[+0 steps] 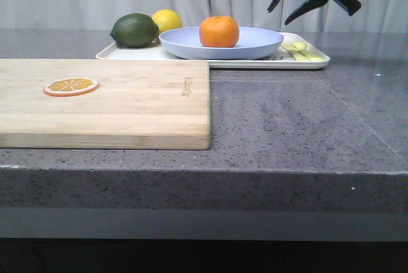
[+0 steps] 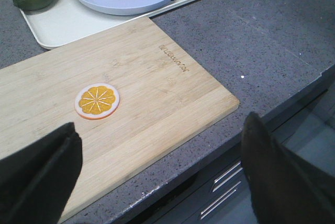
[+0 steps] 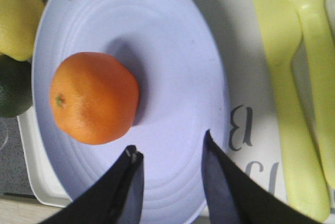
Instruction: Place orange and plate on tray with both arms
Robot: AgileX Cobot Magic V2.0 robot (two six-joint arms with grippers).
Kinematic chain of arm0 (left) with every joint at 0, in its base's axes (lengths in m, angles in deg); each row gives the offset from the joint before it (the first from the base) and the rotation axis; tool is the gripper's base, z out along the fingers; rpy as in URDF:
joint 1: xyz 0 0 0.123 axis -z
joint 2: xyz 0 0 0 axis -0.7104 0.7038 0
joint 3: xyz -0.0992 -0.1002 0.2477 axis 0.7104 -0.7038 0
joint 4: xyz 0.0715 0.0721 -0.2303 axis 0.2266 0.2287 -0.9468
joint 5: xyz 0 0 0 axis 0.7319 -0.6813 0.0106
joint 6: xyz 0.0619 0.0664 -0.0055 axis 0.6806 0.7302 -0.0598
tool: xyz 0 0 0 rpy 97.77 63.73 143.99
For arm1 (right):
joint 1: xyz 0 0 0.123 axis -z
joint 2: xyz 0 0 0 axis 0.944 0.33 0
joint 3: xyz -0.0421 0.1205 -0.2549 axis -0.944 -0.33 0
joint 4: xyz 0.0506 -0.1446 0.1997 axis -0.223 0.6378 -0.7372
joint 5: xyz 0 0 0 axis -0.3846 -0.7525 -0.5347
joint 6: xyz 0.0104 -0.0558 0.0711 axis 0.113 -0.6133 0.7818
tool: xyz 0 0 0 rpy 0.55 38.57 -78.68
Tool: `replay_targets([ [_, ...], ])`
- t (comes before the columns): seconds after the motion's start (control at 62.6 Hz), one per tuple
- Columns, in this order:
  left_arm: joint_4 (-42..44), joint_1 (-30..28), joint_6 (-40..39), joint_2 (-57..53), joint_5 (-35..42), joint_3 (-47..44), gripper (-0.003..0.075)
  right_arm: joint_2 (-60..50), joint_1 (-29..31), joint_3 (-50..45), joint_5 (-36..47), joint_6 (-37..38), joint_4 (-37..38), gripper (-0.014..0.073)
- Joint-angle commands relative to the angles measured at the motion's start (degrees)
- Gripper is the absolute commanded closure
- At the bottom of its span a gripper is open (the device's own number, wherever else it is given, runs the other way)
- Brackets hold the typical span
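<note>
Below the spread right end effector [image 3: 170, 156], orange [image 3: 94, 98] on plate [image 3: 172, 56] on tray [image 1: 306, 62].

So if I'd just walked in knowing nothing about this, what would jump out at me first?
Probably the bright orange, sitting in the pale blue plate on the white tray at the back of the counter. Next, the big wooden cutting board at front left, with one thin orange slice lying on it. Then the dark right gripper, open in the air above the tray.
</note>
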Motion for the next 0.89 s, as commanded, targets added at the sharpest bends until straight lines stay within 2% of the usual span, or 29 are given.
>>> replay_targets([
  [0.0,-0.61,-0.17,-0.60,0.20,3.97,1.36,0.0120,-6.47,0.08,1.85,1.39,-0.25,1.11,0.0292],
  [0.208,-1.82,-0.17,-0.60,0.20,3.97,1.36,0.0120,-12.75,0.08,1.85,-2.33,-1.91,9.91,0.0293],
  [0.431,-1.82,-0.17,-0.60,0.20,3.97,1.36,0.0120,-19.65,0.08,1.85,-9.84,-9.82,11.87,0.0293],
  [0.607,-1.82,-0.17,-0.60,0.20,3.97,1.36,0.0120,-24.03,-0.44,0.87,-14.62,-12.90,17.96,0.0293],
  [0.75,-1.82,-0.17,-0.60,0.20,4.07,1.36,0.0120,-29.18,-0.50,-5.99,-14.51,-17.26,19.77,0.0293],
  [0.878,-1.82,-0.17,-0.60,0.20,4.07,1.36,0.0120,-36.45,-0.50,-17.27,-11.67,-21.41,22.07,0.0293],
])
